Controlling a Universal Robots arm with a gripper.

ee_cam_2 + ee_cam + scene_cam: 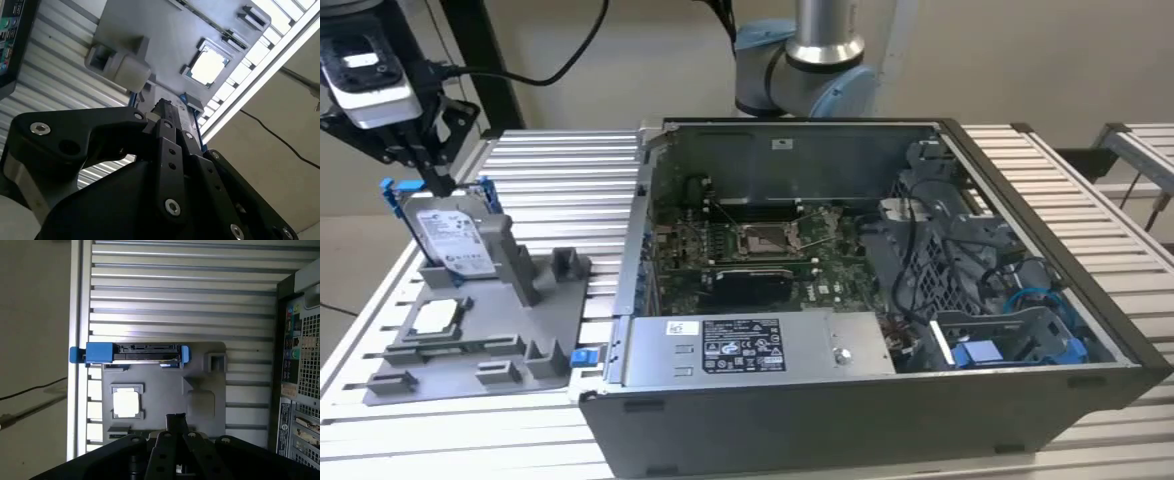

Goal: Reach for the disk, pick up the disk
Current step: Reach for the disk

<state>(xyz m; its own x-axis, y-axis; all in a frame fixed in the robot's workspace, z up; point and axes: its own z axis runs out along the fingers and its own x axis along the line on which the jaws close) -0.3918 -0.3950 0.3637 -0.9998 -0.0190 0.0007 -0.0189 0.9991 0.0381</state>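
— Where's the disk?

— The disk (454, 240) stands on edge in a slot of the grey tray (520, 335), slightly tilted, with its white label towards the camera. Its blue frame (396, 188) pokes out at both upper corners. All of this is at the exterior view's left.

— And the gripper?

— The gripper (438, 178) hangs over the disk, with its tip down at the disk's top edge. I can't tell whether it touches the disk or sits just above it. It's clenched.

— Anything from the wrist?

— In the first wrist view the disk (145, 353) shows edge-on, with blue at both ends. The chip (126, 403) lies flat in the tray near it. In the second wrist view the gripper (165, 107) points at the same tray.

— What's around it?

— The tray rests on a slatted table (560, 165). An open computer case (854, 410) sits just beside the tray, on the exterior view's right. The arm's base (807, 60) rises behind the case.
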